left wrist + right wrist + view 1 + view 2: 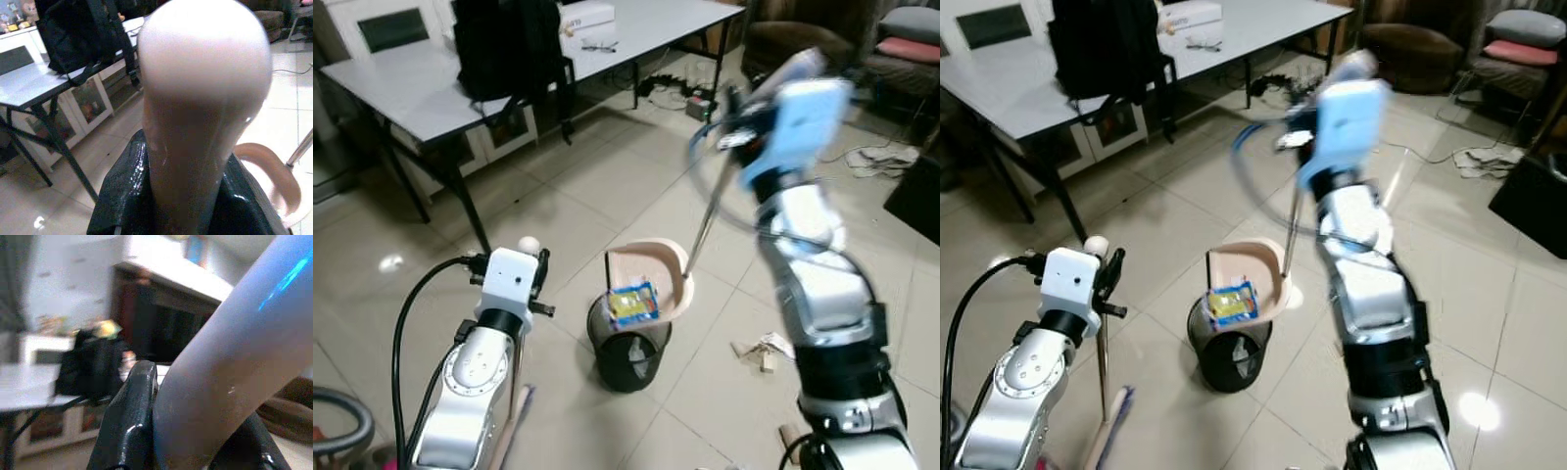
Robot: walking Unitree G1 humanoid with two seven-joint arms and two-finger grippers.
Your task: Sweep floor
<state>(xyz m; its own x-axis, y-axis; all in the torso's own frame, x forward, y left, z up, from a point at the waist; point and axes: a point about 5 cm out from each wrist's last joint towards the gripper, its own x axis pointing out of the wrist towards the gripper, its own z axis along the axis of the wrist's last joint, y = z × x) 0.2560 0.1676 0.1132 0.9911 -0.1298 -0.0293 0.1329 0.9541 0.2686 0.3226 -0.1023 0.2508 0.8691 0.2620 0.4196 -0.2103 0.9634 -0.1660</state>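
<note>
My left gripper point(536, 281) is shut on the pink broom handle point(205, 88), just below its rounded top point(529, 245). The stick runs down beside my left arm to the broom head point(1108, 431) on the floor. My right gripper point(732, 137) is raised and shut on the top of the dustpan's long silver handle point(705, 220); a black finger point(129, 421) presses against the pale tube. The pink dustpan point(656, 269) hangs tilted over a black mesh bin point(626, 357). A yellow and blue wrapper point(633, 304) lies at the pan's lower lip, above the bin's mouth.
Scraps of paper and wood point(764, 350) lie on the tiles right of the bin. A grey table point(411, 88) with a black backpack point(509, 44) stands behind. Cables point(881, 157) and a brown sofa point(803, 39) are at the back right.
</note>
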